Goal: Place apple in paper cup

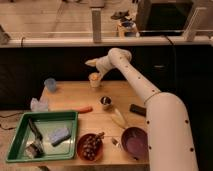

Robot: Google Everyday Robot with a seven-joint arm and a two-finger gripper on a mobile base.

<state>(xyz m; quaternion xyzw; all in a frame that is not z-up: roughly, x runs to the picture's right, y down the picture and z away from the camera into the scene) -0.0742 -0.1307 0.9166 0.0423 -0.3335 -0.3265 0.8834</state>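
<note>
The paper cup [94, 82] stands at the far edge of the wooden table [70, 95], short and cream-white. A round orange-yellow apple [93, 76] shows at the cup's mouth and seems to sit in it. My gripper [91, 64] hovers just above and slightly left of the cup, at the end of the white arm that reaches in from the right. It is close over the apple; I cannot tell whether it touches it.
A translucent blue cup [50, 84] stands far left. A carrot [84, 109], a small dark metallic cup [105, 102] and a black object [137, 109] lie mid-table. In front are a green tray [20, 145], a bowl of grapes [90, 146] and a purple bowl [134, 141].
</note>
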